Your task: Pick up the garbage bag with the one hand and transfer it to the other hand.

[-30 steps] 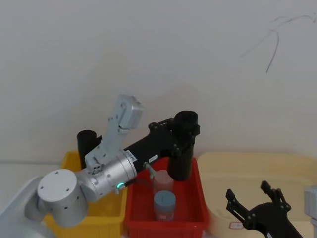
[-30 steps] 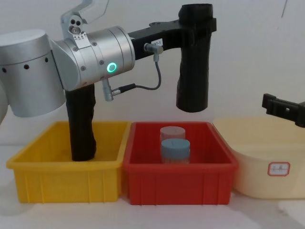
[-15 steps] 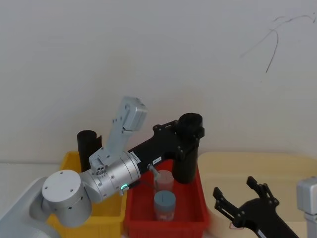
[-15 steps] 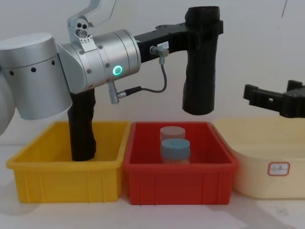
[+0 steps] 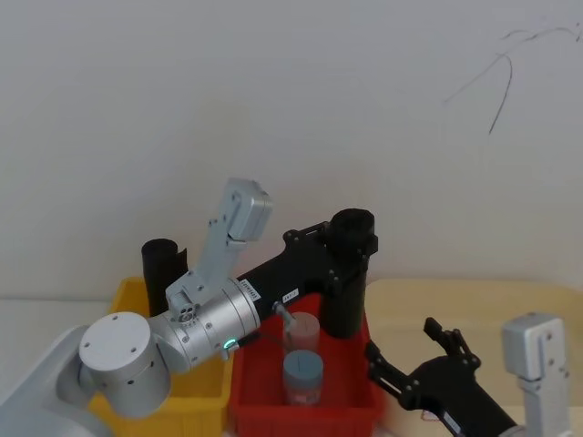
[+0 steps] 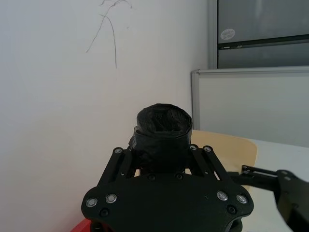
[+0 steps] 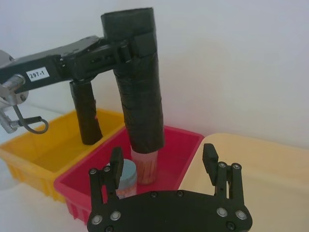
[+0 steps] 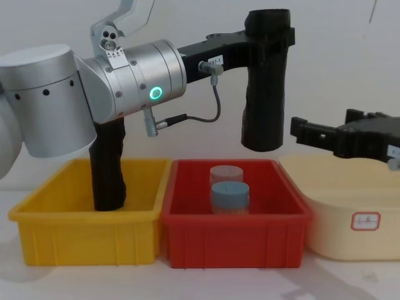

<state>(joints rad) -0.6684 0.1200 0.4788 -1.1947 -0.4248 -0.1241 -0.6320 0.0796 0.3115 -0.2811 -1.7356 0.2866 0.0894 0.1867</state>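
My left gripper (image 8: 270, 39) is clamped around the upper end of the garbage bag (image 8: 264, 100). I hold the bag upright in the air above the red bin (image 8: 234, 240), clear of the two jars (image 8: 229, 195) inside. My right gripper (image 8: 299, 132), its fingers spread apart, hovers near the bag's lower part without touching it.

Open air between garbage bag (image 8: 265, 94) and right gripper (image 5: 401, 339); two jars (image 8: 229, 187) below in red bin (image 8: 237, 240).
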